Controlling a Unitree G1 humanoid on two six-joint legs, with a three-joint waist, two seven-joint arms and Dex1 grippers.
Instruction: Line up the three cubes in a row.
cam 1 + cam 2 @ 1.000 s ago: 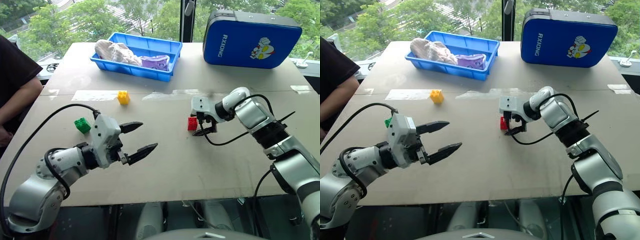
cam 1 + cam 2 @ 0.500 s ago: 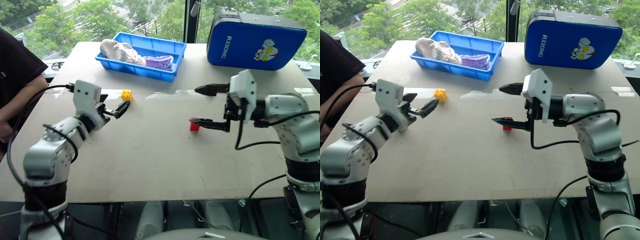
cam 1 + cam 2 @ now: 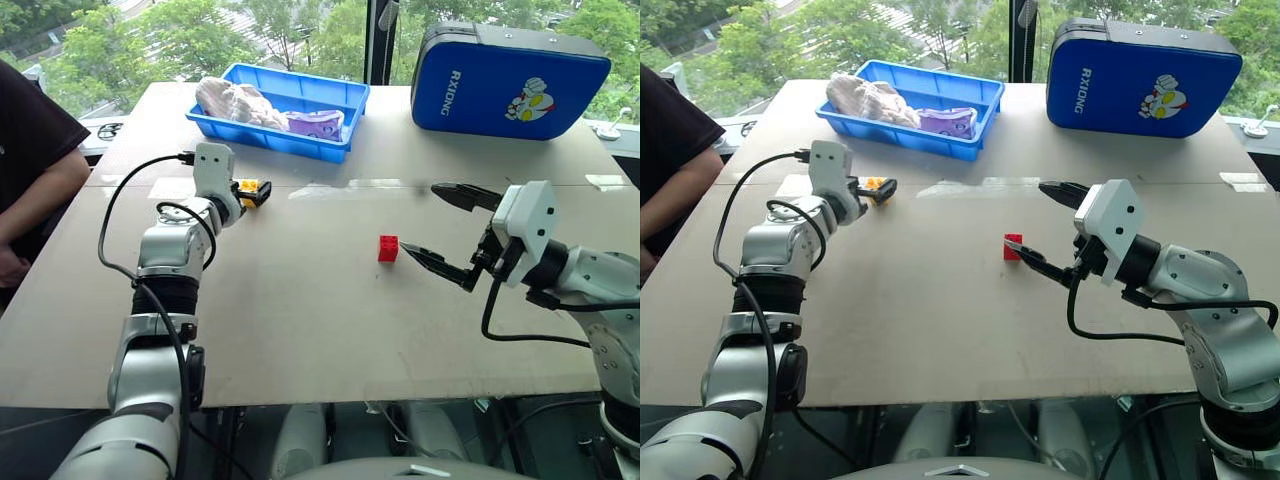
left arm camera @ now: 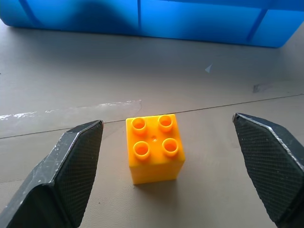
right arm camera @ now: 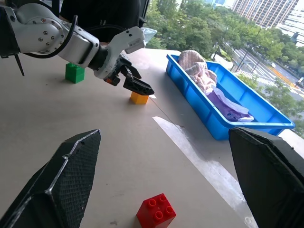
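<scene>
The yellow cube (image 4: 154, 148) stands upright on the table, studs up. My left gripper (image 3: 252, 190) is open at its level, one finger (image 4: 76, 156) on each side and apart from it. The red cube (image 3: 388, 248) sits alone at mid-table. My right gripper (image 3: 420, 218) hangs open just to its right, raised off the table and holding nothing. The right wrist view shows the green cube (image 5: 74, 73) on the table beyond my left arm, and the red cube (image 5: 156, 213) below and ahead of the open fingers.
A blue tray (image 3: 330, 145) with cloth and a purple packet sits at the back, close behind the yellow cube. A blue case (image 3: 510, 80) stands at the back right. A person's arm (image 3: 35, 190) rests at the table's left edge.
My left gripper has reached forward and now straddles the yellow cube. My right gripper has drawn back to the right, away from the red cube, which stayed put.
</scene>
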